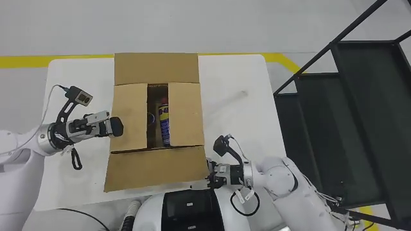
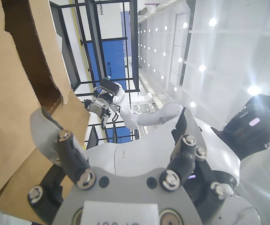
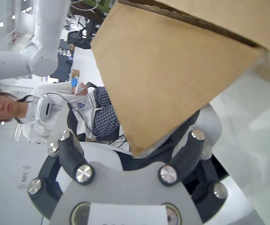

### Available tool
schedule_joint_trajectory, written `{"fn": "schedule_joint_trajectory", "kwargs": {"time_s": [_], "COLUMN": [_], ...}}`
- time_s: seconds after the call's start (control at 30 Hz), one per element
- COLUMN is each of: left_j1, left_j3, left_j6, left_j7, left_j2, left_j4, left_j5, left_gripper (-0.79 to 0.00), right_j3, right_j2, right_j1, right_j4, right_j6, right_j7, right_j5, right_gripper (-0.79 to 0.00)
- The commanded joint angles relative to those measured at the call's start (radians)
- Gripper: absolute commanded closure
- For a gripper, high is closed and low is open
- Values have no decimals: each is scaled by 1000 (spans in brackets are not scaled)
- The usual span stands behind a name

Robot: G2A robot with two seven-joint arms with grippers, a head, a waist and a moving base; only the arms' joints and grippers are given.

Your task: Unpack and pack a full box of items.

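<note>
A cardboard box (image 1: 156, 68) stands in the middle of the white table (image 1: 237, 102), its far and near flaps folded outward and its two side flaps half lowered. Through the gap a blue, yellow and red spray can (image 1: 164, 122) lies inside. My left gripper (image 1: 115, 127) is at the box's left side, open, with one finger (image 2: 43, 122) against the edge of a flap (image 2: 13, 71). My right gripper (image 1: 214, 174) is at the near flap's right corner, open, and the flap corner (image 3: 149, 83) reaches between its fingers (image 3: 207, 118).
A black metal stair frame (image 1: 340, 115) stands just right of the table. A yellow line (image 1: 38, 59) runs on the floor behind it. Bare table surface lies to the right of the box and along its left edge.
</note>
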Motion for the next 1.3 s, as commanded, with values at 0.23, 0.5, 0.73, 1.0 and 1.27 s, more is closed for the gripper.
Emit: {"fn": "schedule_joint_trajectory", "kwargs": {"time_s": [0.23,0.5,0.73,1.0,1.27], "left_j1": [20,30,28,31,-86], "left_j3": [-42,-95,-92,-99,11], "left_j6": [-38,-36,-28,-32,-164], "left_j7": [45,57,37,98,327], "left_j2": [0,6,6,6,-25], "left_j4": [-25,-27,-29,-36,108], "left_j5": [-50,-60,-60,-37,-30], "left_gripper": [-785,-785,-785,-785,-785], "right_j3": [-35,-103,-131,-147,-155], "right_j2": [3,-8,-9,-8,-2], "right_j1": [140,266,315,337,350], "right_j4": [90,196,236,228,216], "right_j6": [-116,-102,-37,-7,27], "right_j7": [-51,-132,-178,-220,-221], "right_j5": [154,155,99,78,81], "right_gripper": [-785,-785,-785,-785,-785]}}
